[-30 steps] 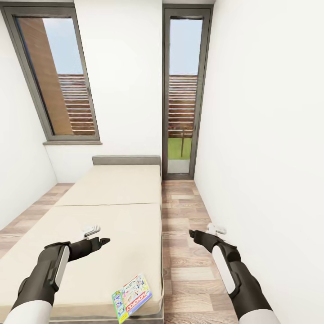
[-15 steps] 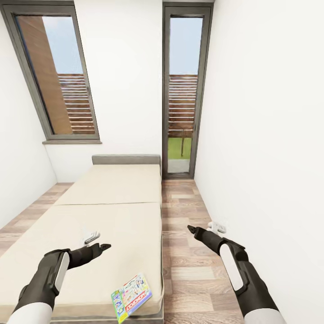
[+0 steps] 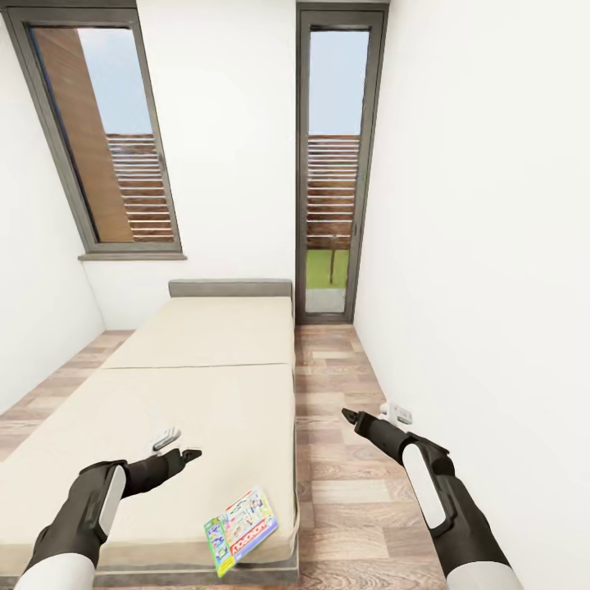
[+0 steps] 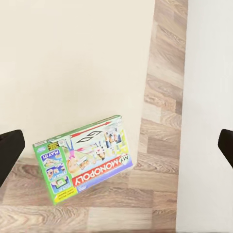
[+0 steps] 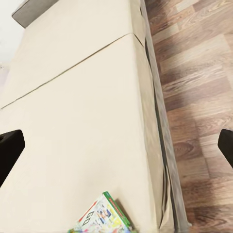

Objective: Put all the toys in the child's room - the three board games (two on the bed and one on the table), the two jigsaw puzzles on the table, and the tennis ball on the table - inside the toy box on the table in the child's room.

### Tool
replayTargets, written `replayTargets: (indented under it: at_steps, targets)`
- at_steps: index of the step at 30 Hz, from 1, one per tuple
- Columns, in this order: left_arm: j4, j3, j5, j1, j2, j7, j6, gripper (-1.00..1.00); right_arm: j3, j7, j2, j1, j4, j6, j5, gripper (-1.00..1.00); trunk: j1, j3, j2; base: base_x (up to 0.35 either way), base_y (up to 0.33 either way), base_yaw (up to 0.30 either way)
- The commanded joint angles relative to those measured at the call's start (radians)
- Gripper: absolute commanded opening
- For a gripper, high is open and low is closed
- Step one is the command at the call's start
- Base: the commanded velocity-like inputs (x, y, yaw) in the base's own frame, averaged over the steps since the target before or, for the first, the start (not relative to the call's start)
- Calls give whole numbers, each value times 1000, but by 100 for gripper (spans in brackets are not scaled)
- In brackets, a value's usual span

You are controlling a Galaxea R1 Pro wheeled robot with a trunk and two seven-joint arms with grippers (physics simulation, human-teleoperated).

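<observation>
— Step in hand? Looks like the approach to the bed [image 3: 205,360] in the child's room, to fetch a board game [image 3: 240,531].

— Where exactly? On the near corner of the mattress, on the side toward the floor [image 3: 344,459], partly over the edge, it seems. Seen also from the left wrist [image 4: 82,158], box printed in green with "Monopoly".

— Second board game? Not to be found on the visible part of the bed.

— Left gripper [image 3: 176,447]? Released, fingers apart, nothing held; hovering above the mattress, near the game but apart from it.

— Right gripper [image 3: 360,419]? Also spread and empty, above the floor beside the bed.

— Next move? Probably lowering the left gripper toward the game, turning to line the fingers with an edge, then closing on the overhanging side. Thin and flat, so hard to pinch from the top; better from the edge.
</observation>
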Motion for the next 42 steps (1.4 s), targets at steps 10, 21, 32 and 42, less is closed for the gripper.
replayTargets:
  at_steps: [10, 21, 32, 42]
  targets:
    - [39, 50, 2, -1, 2, -3, 5, 100, -6, 13, 0, -1, 2, 6, -38, 100, 38, -33, -71, -110, 12, 0]
    - [56, 57, 2, -1, 3, -2, 3, 100, -18, 133, -1, -1, 20, 4, -72, 100, 80, -67, -148, -11, 1, 0]
    - [85, 86, 3, -2, 7, -1, 2, 100, -139, 211, 4, -1, 83, 1, -78, 100, 122, -102, -225, -1, 0, 0]
    - [88, 98, 3, -3, 5, -1, 2, 100, -192, 318, 0, -1, 125, 4, -187, 100, 161, -133, -295, 0, 0, 0]
